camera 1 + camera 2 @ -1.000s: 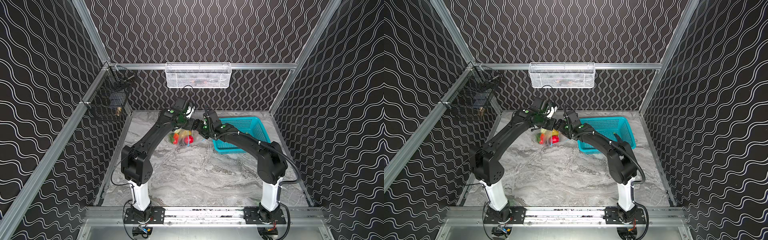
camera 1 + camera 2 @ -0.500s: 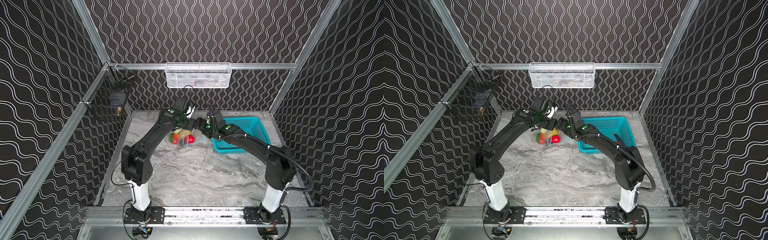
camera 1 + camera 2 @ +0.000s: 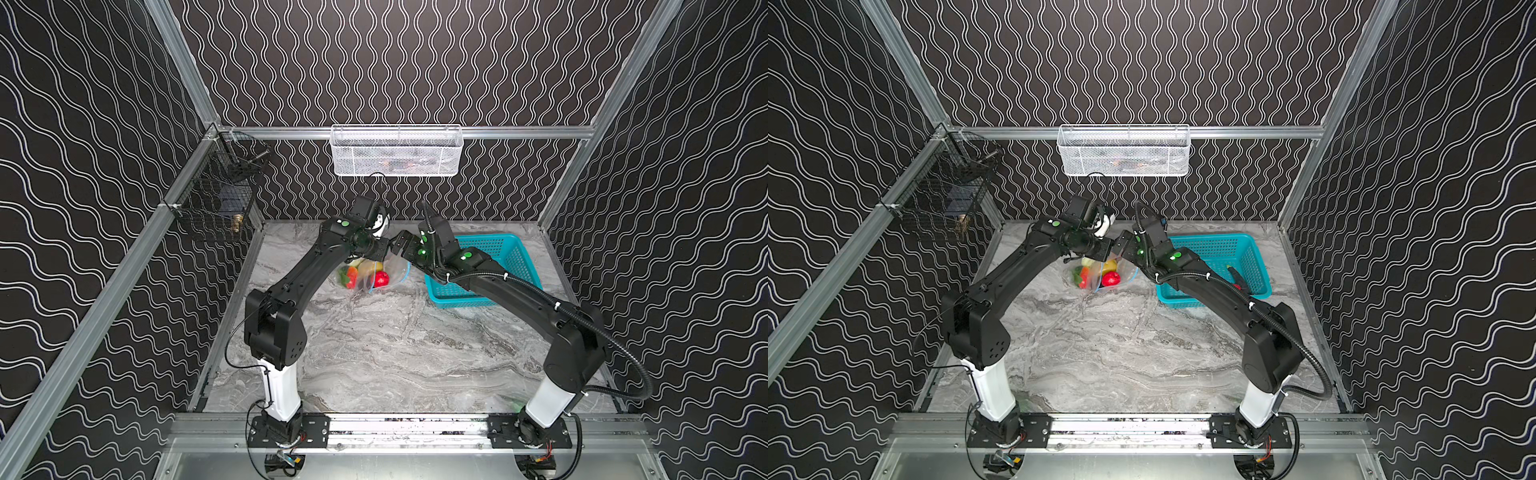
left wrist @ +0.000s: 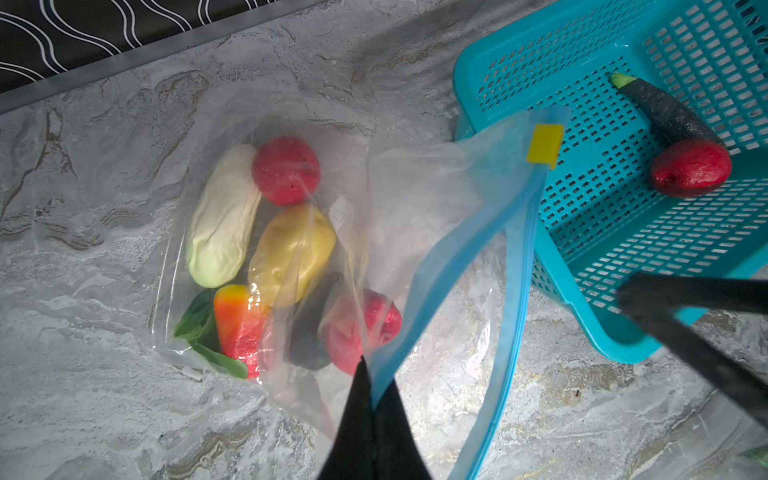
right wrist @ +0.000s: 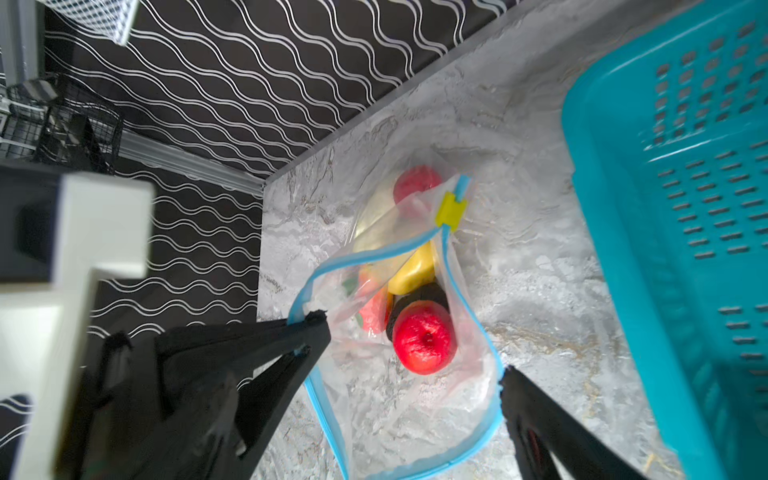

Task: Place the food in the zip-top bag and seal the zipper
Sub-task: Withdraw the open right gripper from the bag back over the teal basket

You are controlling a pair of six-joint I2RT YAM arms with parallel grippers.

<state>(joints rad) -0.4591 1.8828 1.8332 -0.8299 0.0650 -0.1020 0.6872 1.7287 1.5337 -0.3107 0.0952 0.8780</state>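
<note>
The right gripper (image 3: 397,248) has spread its jaws wide, and its arm's elbow has swung outward. The zip-top bag (image 4: 415,199) lies open-mouthed on the marble table (image 4: 124,395) beside the teal basket (image 4: 602,232), with most of the food (image 4: 291,249) inside. The left gripper (image 4: 368,374) is clamped on the bag's blue zipper (image 4: 449,266).

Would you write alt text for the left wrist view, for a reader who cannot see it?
The shut left gripper pinches the blue zipper of an open clear bag holding toy food on a marble table. Beside it, a teal basket holds a red fruit and a dark vegetable.
</note>
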